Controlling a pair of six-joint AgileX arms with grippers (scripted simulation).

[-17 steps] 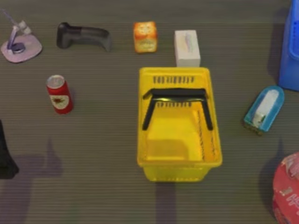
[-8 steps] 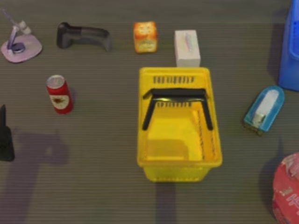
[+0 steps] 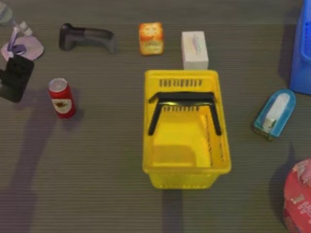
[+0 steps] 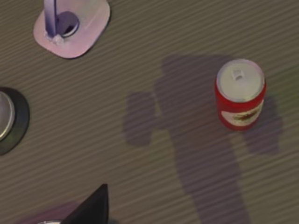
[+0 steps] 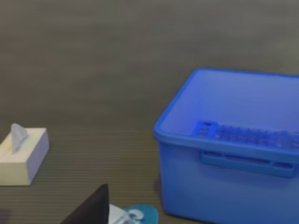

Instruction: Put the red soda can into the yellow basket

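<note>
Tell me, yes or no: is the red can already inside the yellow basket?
No. The red can stands upright on the table, left of the yellow basket, which holds nothing.

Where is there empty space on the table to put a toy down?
The biggest bare patch is the near-left table, below the red soda can and left of the yellow basket. A strip right of the basket, before the blue-backed package, is free too. The far edge is crowded: scanner, orange cube, tissue box.
</note>
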